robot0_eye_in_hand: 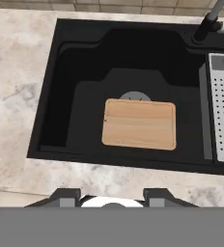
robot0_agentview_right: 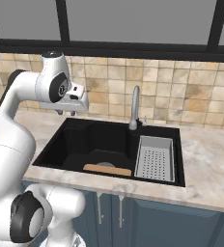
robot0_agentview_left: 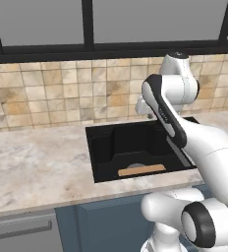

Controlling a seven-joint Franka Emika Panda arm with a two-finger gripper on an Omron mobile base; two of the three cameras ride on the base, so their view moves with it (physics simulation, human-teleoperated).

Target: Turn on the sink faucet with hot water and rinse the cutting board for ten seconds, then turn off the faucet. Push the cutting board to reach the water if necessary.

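Tabletop [robot0_agentview_right: 205,144] w/ big black sink [robot0_agentview_right: 75,140] set in it. Grey tray [robot0_agentview_right: 155,159] in right part of sink. Board [robot0_eye_in_hand: 139,124] flat on sink floor, near front wall, partly over drain. Tap [robot0_agentview_right: 134,108] at back edge, just left of tray; no water seen, so prob. still off. Jaws [robot0_agentview_right: 65,113] high over front edge of sink, empty, tips apart. Step: first one, reach for tap. Next: move right to tap handle, turn to hot.
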